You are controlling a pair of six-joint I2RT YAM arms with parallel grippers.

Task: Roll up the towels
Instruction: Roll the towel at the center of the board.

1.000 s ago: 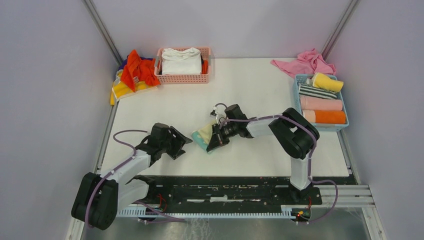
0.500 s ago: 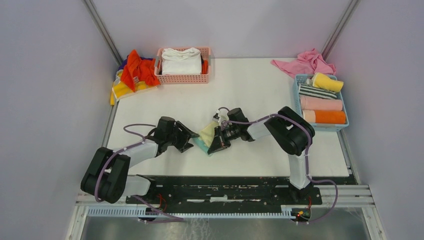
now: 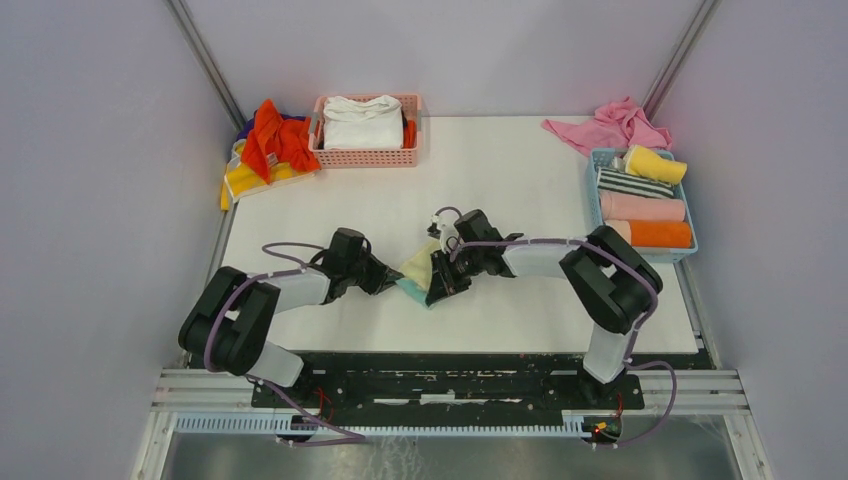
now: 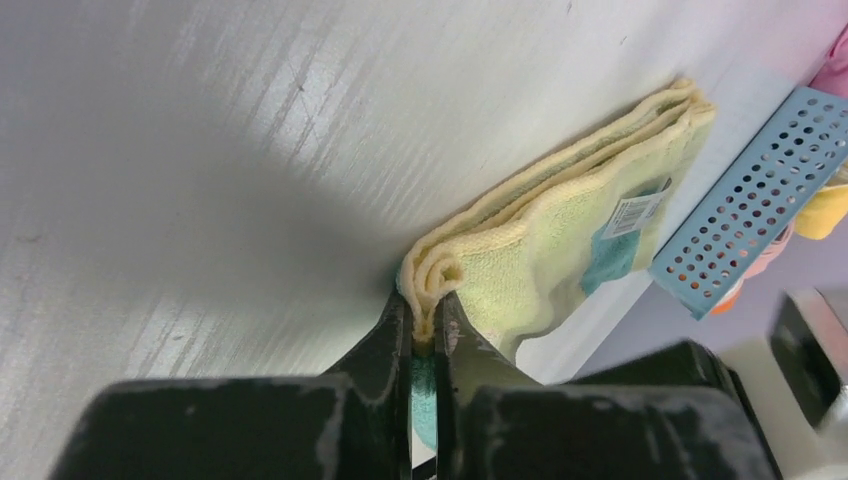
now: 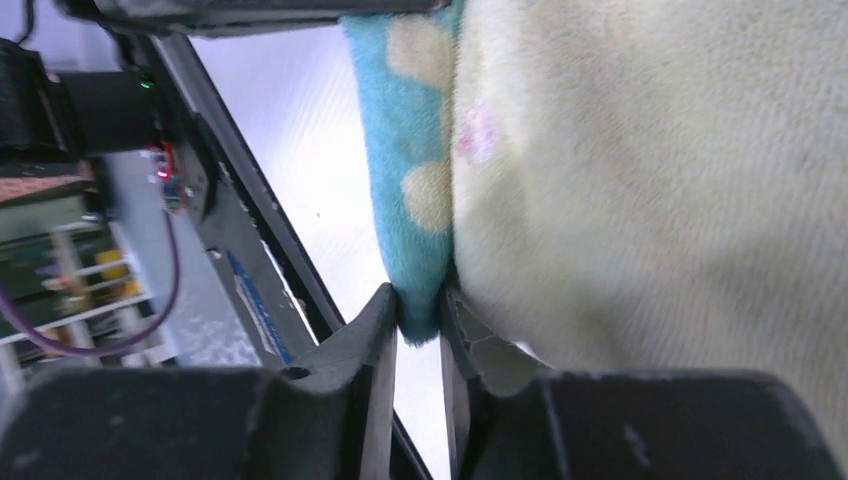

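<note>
The folded pale-yellow-and-teal terry towel [image 3: 417,268] slants far-right to near-left between both low, outstretched arms. The left gripper [image 4: 424,308] pinches its folded edge. The right gripper [image 5: 420,302] sets narrow jaws astride the teal edge, grip unclear.

Teal-edged towel [image 5: 650,200] — in end effector [image 5: 420,305]

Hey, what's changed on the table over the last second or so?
The left gripper swung right to the pale yellow and teal towel and closed on its folded edge. The right gripper stayed at the towel's teal edge, which sits between its fingers. The pink basket, the blue basket and its rolled towels stayed put.
</note>
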